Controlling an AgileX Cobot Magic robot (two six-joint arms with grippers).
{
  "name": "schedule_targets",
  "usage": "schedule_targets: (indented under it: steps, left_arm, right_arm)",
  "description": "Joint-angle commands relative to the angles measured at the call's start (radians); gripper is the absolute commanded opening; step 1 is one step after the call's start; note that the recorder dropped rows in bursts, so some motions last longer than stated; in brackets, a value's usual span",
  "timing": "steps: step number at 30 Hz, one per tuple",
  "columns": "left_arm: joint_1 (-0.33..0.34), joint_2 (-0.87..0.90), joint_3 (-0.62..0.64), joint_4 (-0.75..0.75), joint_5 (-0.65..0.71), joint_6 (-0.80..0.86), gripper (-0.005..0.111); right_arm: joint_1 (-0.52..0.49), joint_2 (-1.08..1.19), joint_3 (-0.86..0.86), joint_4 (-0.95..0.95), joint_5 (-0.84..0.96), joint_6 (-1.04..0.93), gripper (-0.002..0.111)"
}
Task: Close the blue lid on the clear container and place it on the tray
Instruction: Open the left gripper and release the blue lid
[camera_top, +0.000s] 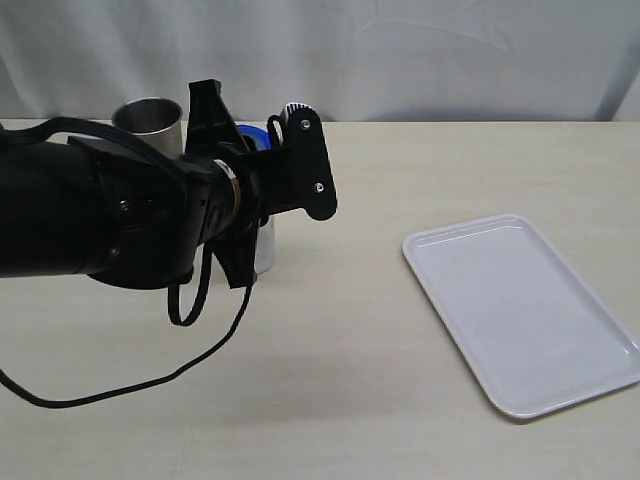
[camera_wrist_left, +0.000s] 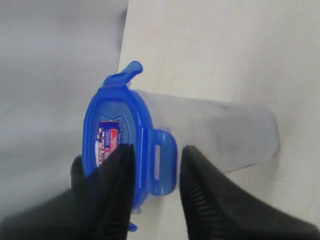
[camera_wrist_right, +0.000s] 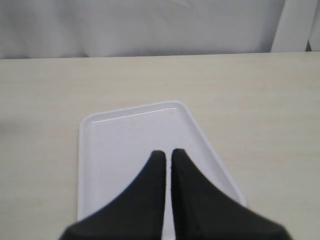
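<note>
1. Pale tabletop (camera_top: 380, 400) and a white curtain are all the room you get, with the white tray (camera_top: 520, 310) lying flat. Every place below is given from that tray.
2. The clear container (camera_top: 265, 245) stands upright, well apart from the tray with bare table between them. A stainless steel cup (camera_top: 148, 120) sits farther from the tray again, just beside the container.
3. The blue lid (camera_wrist_left: 112, 135) sits on the container's mouth. One flap sticks outward, and another looks folded down along the wall.
4. Your left gripper (camera_wrist_left: 157, 152) has its jaws parted, straddling that folded flap. Whether the pads press on it I cannot tell, but nothing is firmly held.
5. Your right gripper (camera_wrist_right: 167, 152) hangs short of the tray, pointing toward it, fingers pinched together on nothing.
6. Expect the container to be light, thin-walled and smooth, so it will probably be slippery and may flex under a hard squeeze. Being tall, it should tip easily.
7. Press the flaps down squarely, as they look stiff. For the carry, grip the body just under the lid rim rather than a flap.
</note>
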Motion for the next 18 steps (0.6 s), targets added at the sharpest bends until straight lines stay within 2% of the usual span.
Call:
schedule_targets:
  steps: [1,4,6,11,18]
  left_arm:
    - [0.001,-0.02,0.002,-0.033,0.031,-0.012,0.051]
    - [0.0,-0.02,0.002,-0.053,0.047,-0.012,0.068]
    - [-0.002,-0.02,0.002,-0.071,0.062,-0.01,0.072]
    - [-0.044,-0.02,0.002,-0.081,0.082,-0.01,0.073]
    - [-0.058,-0.029,0.002,-0.132,0.135,-0.033,0.073]
  right_arm:
    - [-0.001,-0.004,0.002,0.0,-0.003,0.0,0.005]
    - [-0.001,-0.004,0.002,0.0,-0.003,0.0,0.005]
    - [-0.001,-0.004,0.002,0.0,-0.003,0.0,0.005]
    - [-0.001,-0.004,0.002,0.0,-0.003,0.0,0.005]
    - [-0.001,-0.004,0.002,0.0,-0.003,0.0,0.005]
